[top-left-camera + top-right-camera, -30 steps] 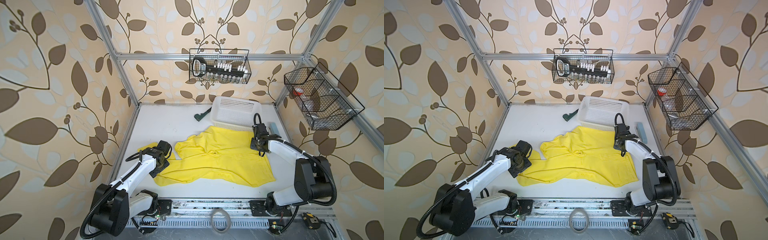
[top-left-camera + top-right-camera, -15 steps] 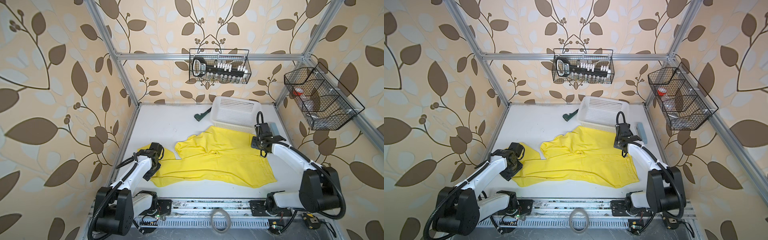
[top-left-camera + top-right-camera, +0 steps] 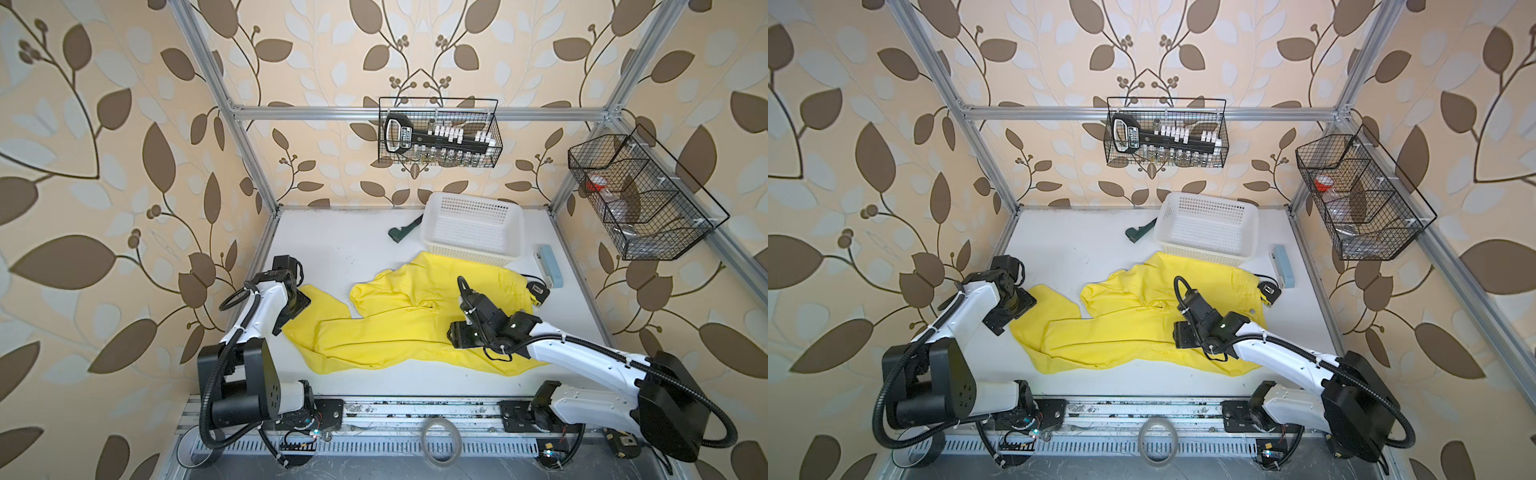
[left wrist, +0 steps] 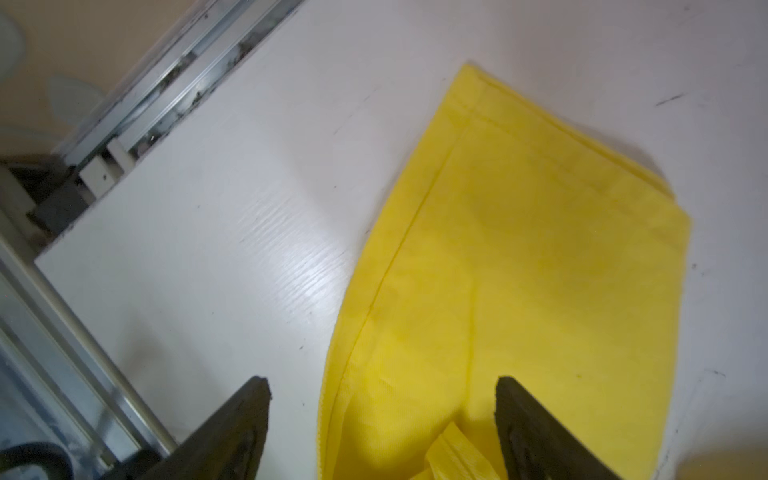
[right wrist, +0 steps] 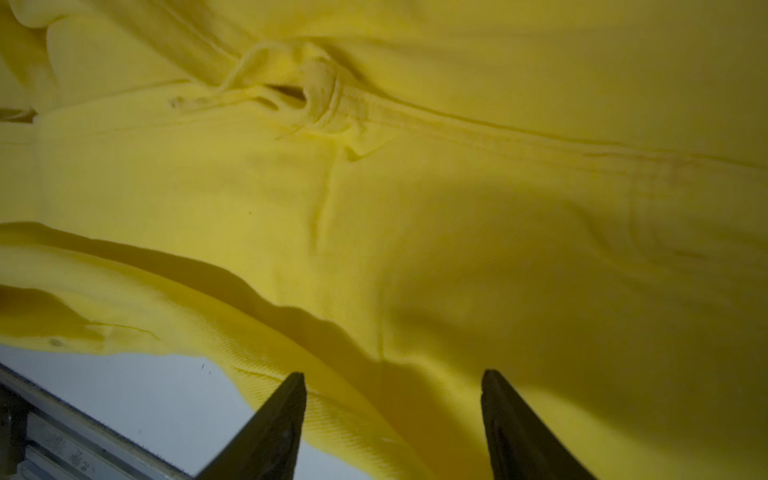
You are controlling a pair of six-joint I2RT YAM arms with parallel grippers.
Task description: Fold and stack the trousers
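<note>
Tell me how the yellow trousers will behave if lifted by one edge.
Probably floppy: the trousers lie in soft wrinkles and overlapping folds, so a lifted edge would likely drape and drag the rest. Likely light: thin cloth lying flat on the table. Probably easy to pinch without slipping, given the ribbed weave in the right wrist view.

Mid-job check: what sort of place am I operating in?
Probably a mock-up robot test cell, not a home: aluminium frame with wallpapered panels, hung wire basket, white table holding the trousers.
</note>
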